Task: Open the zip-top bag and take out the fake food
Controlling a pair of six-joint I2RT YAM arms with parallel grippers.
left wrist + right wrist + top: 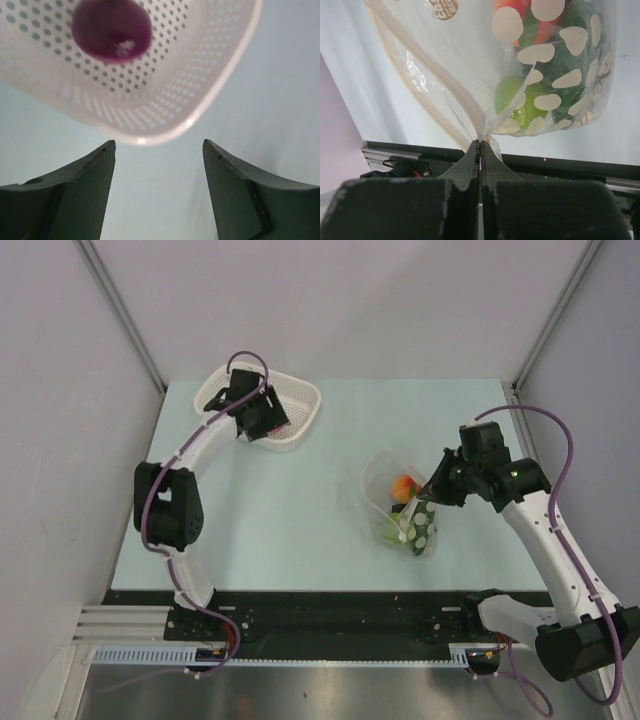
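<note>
Right gripper (480,142) pinches the edge of the zip-top bag (440,75) between closed fingers, right of the table's (300,530) centre. A lime-green ball (512,97) and an orange-red fruit (403,486) show through the plastic. A brown printed logo (444,7) on the bag is cropped and unreadable. Left gripper (159,146), jaws apart and empty, hovers at the white perforated basket (210,95), which holds a purple piece (111,30).
</note>
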